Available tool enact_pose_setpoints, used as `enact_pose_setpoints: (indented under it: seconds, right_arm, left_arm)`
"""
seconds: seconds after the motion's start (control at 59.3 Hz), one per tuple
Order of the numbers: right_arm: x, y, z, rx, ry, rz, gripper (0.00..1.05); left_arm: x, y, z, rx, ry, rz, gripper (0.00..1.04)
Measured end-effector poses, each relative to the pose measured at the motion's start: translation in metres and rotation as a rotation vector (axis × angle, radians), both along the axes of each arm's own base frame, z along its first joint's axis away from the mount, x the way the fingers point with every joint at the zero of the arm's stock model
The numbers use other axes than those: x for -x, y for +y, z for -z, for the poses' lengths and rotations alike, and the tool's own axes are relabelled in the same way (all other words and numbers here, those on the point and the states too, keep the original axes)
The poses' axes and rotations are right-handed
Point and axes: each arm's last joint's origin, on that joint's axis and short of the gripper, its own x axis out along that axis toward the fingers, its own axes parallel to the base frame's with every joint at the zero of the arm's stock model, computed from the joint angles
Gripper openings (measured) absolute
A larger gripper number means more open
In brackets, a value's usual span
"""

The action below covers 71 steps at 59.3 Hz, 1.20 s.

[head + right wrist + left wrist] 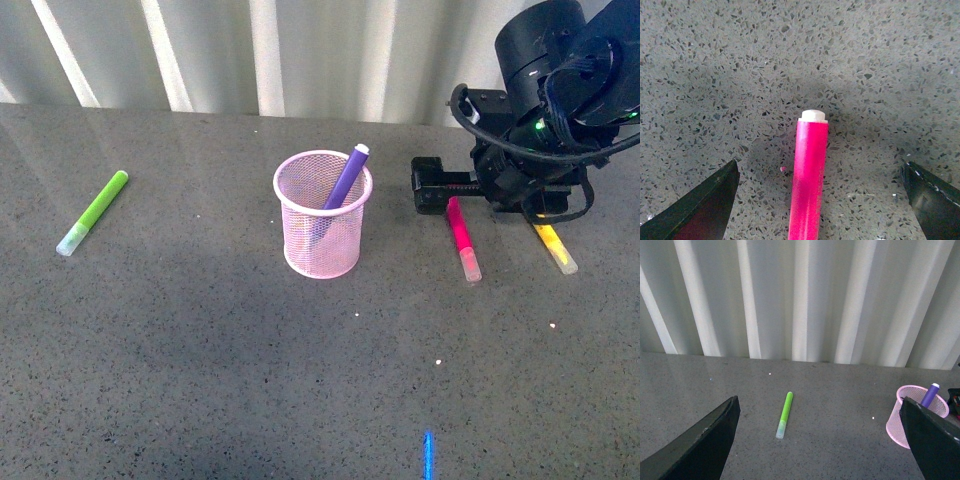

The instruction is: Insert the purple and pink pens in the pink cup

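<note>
As the right gripper (820, 167) straddles it, jaws spread, the magenta-pink plastic marker pen (462, 238) lies flat just right of the light pink wire-mesh cup (320, 245); probably light, stiff, slippery, best pinched mid-barrel.

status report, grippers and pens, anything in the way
Left gripper open, empty. Right gripper open, lined up on pink pen, flat on table. Purple pen already in pink cup. Yellow marker nearby, not blocking.
</note>
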Motion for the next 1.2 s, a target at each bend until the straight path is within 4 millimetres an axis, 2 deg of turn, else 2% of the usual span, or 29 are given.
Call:
enact_pose_setpoints:
  seconds: [0.169,0.219,0.675,0.759,0.911,1.046,1.13,1.197]
  right_arm:
    - [-0.005,0.006,0.004,0.006,0.008,-0.007,0.98]
    - [-0.006,0.007,0.004,0.008,0.008,-0.008,0.93]
    - [-0.004,0.013,0.008,-0.028,0.012,-0.042,0.28]
    - [-0.001,0.015,0.009,-0.051,0.008,-0.055,0.13]
    - [0.003,0.014,0.008,-0.096,-0.038,-0.054,0.12]
    - [0.012,0.012,0.001,-0.09,-0.157,-0.065,0.12]
    - [0.015,0.012,-0.012,-0.072,-0.266,-0.086,0.12]
    - [0.017,0.014,-0.031,-0.064,-0.382,-0.11,0.11]
  left_arm:
    - [0.0,0.0,0.0,0.0,0.0,0.0,0.98]
    - [0.0,0.0,0.0,0.0,0.0,0.0,0.98]
    - [0.0,0.0,0.0,0.0,0.0,0.0,0.98]
    - [0.0,0.0,0.0,0.0,0.0,0.0,0.98]
    - [0.0,0.0,0.0,0.0,0.0,0.0,0.98]
    - [0.0,0.0,0.0,0.0,0.0,0.0,0.98]
    - [0.0,0.0,0.0,0.0,0.0,0.0,0.98]
    - [0.0,0.0,0.0,0.0,0.0,0.0,0.98]
